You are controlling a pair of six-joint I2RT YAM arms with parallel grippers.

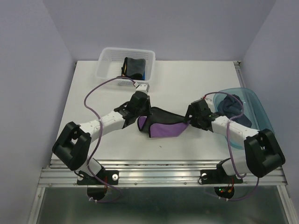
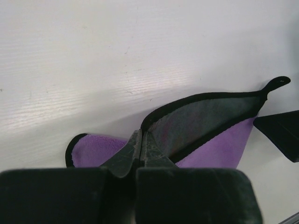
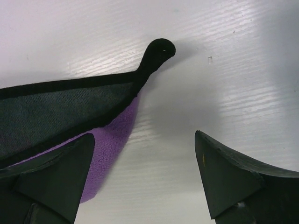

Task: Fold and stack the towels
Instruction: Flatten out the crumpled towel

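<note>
Pressed together low in the left wrist view, the left claw (image 2: 141,140) pinches the black-trimmed edge of the purple towel (image 2: 219,151), which lies mid-frame on the worktop (image 1: 196,74) between both arms. The right claw (image 3: 142,135) stands spread at its loop corner, probably to share the fold.

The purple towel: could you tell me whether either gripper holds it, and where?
The left gripper is shut on the purple towel, on its black-trimmed edge; the right gripper is open, holding nothing.
</note>
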